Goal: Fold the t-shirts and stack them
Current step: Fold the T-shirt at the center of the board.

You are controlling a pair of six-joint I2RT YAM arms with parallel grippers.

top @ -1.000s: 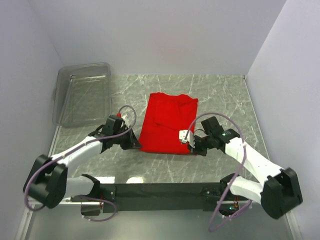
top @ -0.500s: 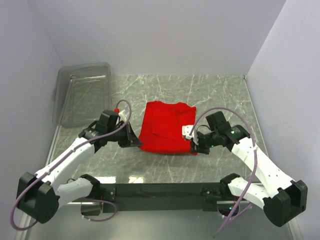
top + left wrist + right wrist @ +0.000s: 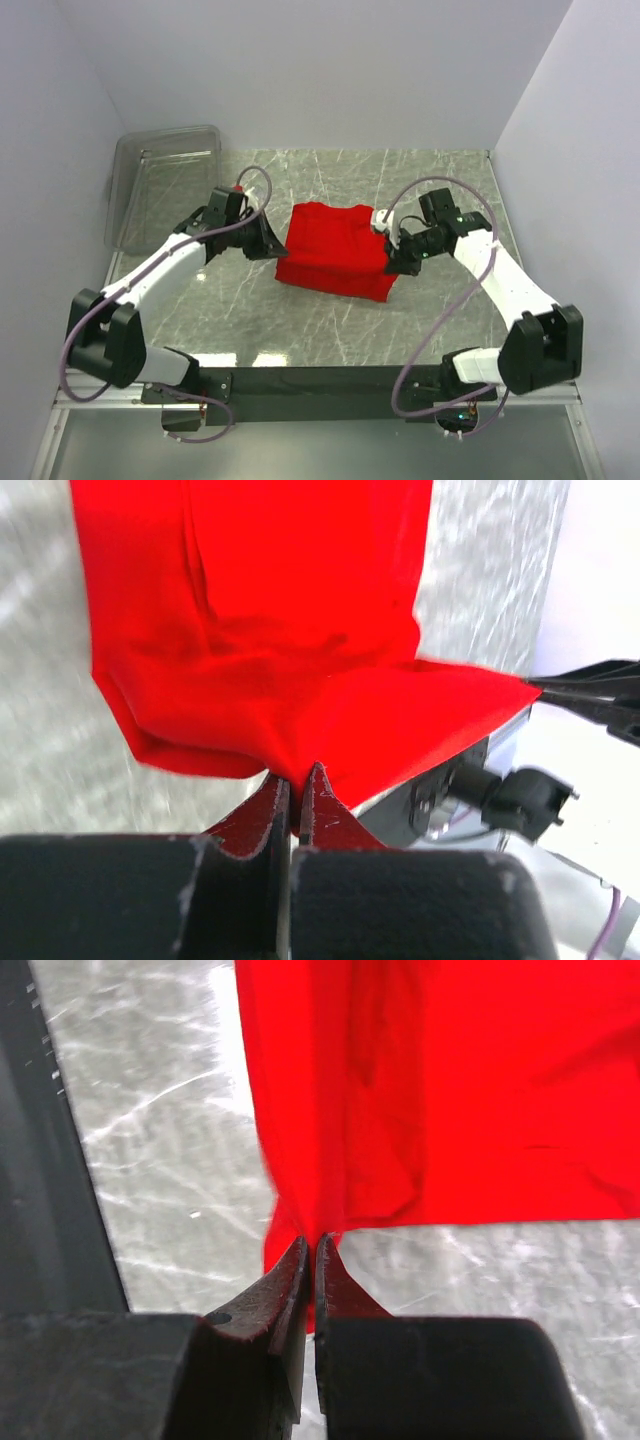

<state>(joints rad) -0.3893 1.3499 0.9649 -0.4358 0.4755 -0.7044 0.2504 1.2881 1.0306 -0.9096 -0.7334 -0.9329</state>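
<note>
I work over a grey marbled table (image 3: 440,190) between pale walls (image 3: 330,70), a clear bin (image 3: 165,190) at the far left. My left gripper (image 3: 275,250) and right gripper (image 3: 392,262) each pinch an edge of the red t-shirt (image 3: 335,252) lying mid-table.

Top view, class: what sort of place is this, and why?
Probably a robot lab cell: plain white walls around a marble-patterned table, two robot arms holding a red t-shirt, a clear plastic bin.
</note>
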